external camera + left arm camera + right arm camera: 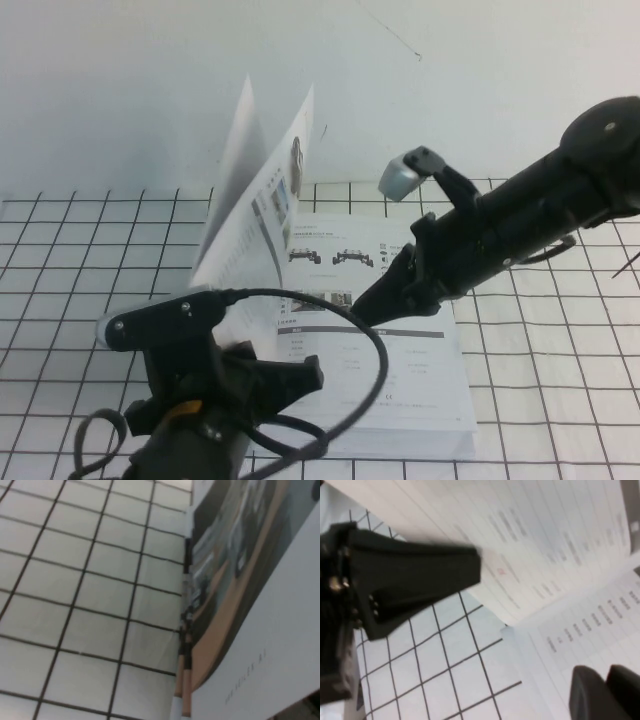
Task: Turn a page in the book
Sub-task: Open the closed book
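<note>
The book (400,380) lies open on the gridded table, its right-hand page showing robot photos and tables. The page (255,200) and another leaf behind it stand almost upright over the spine at the left. In the left wrist view the page's (260,630) robots-on-desks photo and white band fill the right side. My left gripper (300,378) is low at the book's near left corner, below the raised leaves; in the right wrist view it (420,580) is a black wedge whose tip reaches the raised leaf (545,545). My right gripper (362,308) is shut, its fingertips (590,695) above the flat right-hand page.
The white table with a black grid (560,350) extends on both sides of the book. A white wall (120,80) stands behind. My right arm (500,220) crosses over the book's far right corner. The left arm's black cable (375,350) loops over the book's near left part.
</note>
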You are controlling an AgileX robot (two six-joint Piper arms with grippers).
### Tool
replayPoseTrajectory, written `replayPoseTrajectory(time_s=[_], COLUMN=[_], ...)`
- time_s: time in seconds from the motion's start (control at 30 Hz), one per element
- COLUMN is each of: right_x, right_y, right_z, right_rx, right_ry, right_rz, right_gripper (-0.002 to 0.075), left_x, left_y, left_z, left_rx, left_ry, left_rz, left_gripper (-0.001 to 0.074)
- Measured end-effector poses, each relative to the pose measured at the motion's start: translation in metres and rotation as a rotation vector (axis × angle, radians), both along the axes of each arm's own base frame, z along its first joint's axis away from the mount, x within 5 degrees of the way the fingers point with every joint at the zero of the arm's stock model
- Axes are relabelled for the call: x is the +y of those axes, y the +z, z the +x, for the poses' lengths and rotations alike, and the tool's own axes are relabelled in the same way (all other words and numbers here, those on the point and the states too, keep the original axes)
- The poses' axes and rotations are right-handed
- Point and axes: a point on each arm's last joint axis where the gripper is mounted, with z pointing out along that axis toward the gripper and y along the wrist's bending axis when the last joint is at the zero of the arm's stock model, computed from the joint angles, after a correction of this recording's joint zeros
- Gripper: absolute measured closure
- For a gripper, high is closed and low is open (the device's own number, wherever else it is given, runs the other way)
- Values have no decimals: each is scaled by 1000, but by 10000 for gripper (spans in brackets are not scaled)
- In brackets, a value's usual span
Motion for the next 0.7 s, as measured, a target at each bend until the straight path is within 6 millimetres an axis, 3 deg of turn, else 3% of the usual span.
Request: replayPoseTrajectory(time_s=[0.1, 0.3, 0.57, 0.7], right_x=[2, 4, 4, 3], right_y=[-29, -78, -89, -90], right_z=[7, 14, 16, 17], right_rx=[66, 177, 175, 167], right_ry=[-5, -5, -19, -18], right_rz=[-28, -79, -104, -118], right_gripper=[694, 722, 725, 725], left_x=[8, 24, 43, 50], left_y=[-4, -9, -14, -27], left_z=[9, 31, 52, 62], left_rx=[51, 143, 217, 276], left_ry=[44, 57, 19, -5], left_rz=[-36, -118, -191, -194], left_gripper=[738, 738, 738, 738])
